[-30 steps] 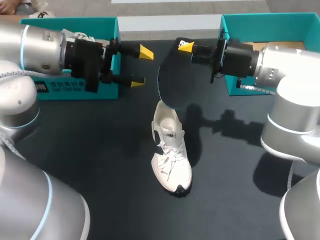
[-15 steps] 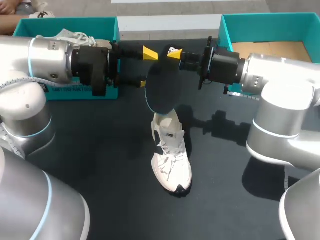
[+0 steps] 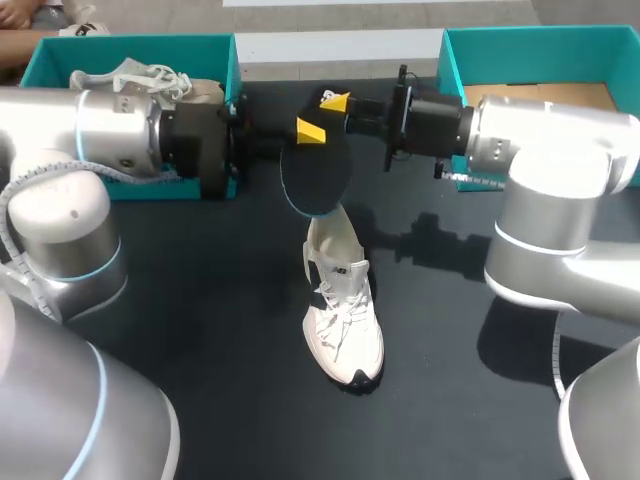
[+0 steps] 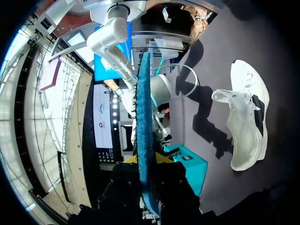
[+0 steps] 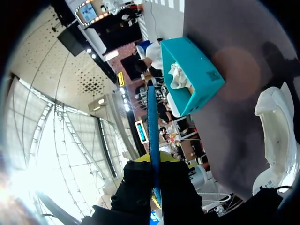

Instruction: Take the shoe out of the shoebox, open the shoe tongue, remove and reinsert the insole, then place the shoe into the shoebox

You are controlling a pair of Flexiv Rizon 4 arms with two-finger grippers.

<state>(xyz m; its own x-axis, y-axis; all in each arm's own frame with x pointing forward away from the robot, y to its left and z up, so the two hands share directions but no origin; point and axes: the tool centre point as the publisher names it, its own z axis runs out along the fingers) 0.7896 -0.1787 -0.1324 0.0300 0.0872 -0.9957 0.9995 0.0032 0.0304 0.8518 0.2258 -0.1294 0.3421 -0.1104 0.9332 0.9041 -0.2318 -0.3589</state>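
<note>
Where both arms meet above the bench: dark insole held in the air, its lower end over the heel opening of the shoe; whether they touch cannot be told.
Left end effector: closed on the insole, a yellow-tipped finger on each face.
Right end effector: clamped on the insole's upper end from the opposite side.
Shoe position: white, laced, upright on the bench, outside both boxes.
Left shoebox: teal, holds a second white shoe.
Right shoebox: teal, cardboard floor showing.
</note>
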